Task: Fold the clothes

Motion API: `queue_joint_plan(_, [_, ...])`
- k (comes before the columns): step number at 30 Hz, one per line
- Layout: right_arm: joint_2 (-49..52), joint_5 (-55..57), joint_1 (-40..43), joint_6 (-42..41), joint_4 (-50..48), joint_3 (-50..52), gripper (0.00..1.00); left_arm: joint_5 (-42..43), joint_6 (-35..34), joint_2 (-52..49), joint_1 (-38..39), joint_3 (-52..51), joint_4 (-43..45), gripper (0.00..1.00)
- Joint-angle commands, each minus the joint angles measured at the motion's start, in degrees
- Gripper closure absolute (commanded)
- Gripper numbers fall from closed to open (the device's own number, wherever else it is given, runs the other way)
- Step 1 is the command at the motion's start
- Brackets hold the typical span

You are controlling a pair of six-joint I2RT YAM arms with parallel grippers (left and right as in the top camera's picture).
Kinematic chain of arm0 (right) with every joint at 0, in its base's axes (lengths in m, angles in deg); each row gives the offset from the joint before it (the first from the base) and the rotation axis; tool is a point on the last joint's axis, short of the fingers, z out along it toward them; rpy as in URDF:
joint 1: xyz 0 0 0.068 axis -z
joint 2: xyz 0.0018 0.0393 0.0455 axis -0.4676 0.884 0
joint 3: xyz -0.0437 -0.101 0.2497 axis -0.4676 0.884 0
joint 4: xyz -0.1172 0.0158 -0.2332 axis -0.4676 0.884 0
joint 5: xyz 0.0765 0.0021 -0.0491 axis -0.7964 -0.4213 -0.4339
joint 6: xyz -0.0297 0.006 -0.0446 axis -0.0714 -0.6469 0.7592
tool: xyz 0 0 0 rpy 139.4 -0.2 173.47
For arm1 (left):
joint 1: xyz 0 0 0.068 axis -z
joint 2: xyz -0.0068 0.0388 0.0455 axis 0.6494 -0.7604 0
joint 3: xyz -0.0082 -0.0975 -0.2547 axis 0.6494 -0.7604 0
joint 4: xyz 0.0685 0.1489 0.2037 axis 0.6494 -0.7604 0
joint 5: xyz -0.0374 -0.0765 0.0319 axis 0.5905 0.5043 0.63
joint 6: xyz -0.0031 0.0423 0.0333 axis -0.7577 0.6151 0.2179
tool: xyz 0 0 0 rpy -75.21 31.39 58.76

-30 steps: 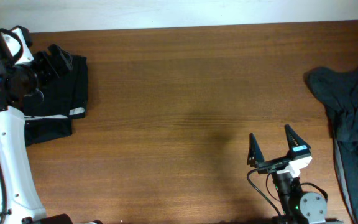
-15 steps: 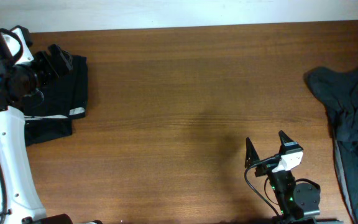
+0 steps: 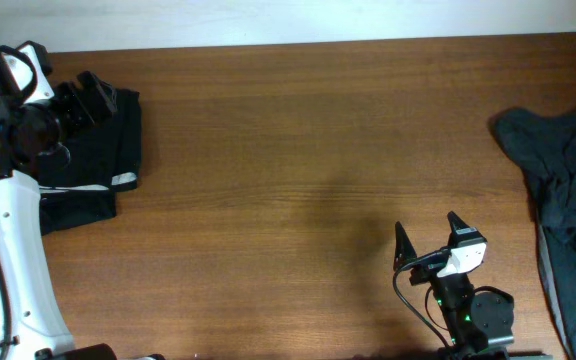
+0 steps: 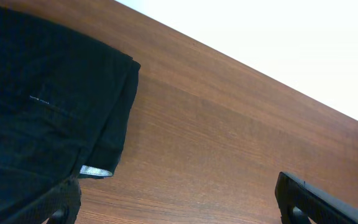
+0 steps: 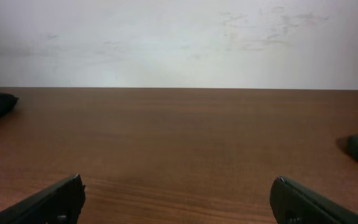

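Folded black clothes [image 3: 93, 165] with a pale waistband strip [image 3: 123, 180] lie at the table's far left. My left gripper [image 3: 96, 98] hovers over their back edge, open and holding nothing. In the left wrist view the black fabric [image 4: 42, 106] fills the left side, and the left gripper [image 4: 179, 211] spans bare wood beside it. A crumpled dark grey-blue garment [image 3: 568, 200] sits at the right edge. My right gripper [image 3: 428, 240] stands open near the front edge, to the left of that garment. In the right wrist view the right gripper [image 5: 179, 205] has only wood between its fingers.
The wooden table [image 3: 298, 150] stretches between the two garments. A white wall [image 5: 179, 37] rises behind its far edge. The left arm's white body [image 3: 8, 250] runs along the front left.
My right gripper drew back slightly toward the front edge and a little left, then held still. The left arm and both garments stayed put.
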Motion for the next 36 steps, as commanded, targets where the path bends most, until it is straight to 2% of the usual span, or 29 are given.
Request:
queue_joint_plan(1, [-0.5, 0.9, 0.4, 0.4, 0.4, 0.3, 0.01, -0.2, 0.0, -0.3, 0.1, -0.5, 0.1, 0.01])
queue_joint_plan(20, [-0.5, 0.9, 0.4, 0.4, 0.4, 0.3, 0.01, -0.2, 0.0, 1.5, 0.1, -0.5, 0.1, 0.01])
queue_joint_plan(28, [-0.5, 0.9, 0.4, 0.4, 0.4, 0.3, 0.01, -0.2, 0.0, 15.4, 1.6, -0.5, 0.1, 0.0])
queue_joint_plan(36, [-0.5, 0.9, 0.4, 0.4, 0.4, 0.3, 0.01, -0.2, 0.0, 31.5, 9.7, -5.0, 0.0, 0.01])
